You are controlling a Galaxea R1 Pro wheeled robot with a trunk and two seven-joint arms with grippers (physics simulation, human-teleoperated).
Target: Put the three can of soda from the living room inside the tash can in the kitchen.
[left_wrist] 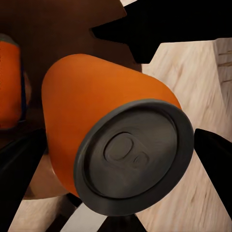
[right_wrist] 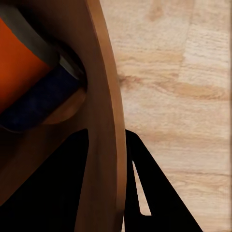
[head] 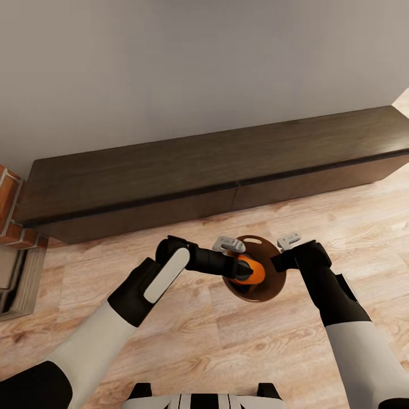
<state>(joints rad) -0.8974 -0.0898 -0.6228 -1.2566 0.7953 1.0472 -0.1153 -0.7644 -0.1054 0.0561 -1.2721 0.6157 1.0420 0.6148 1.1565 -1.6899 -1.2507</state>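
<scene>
living room, pale wood floor, long dark cabinet along wall. left end effector clamped on orange soda can, holding it tipped over mouth of trash can. right end effector pinching trash can rim, one finger outside, other inside wall. bin held just above floor, can't tell if touching. blue can already inside, another orange can too.

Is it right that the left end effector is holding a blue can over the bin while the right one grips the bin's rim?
Not quite: the can in the left end effector is orange, as the left wrist view shows. It is over the bin, whose rim the right end effector grips.
</scene>
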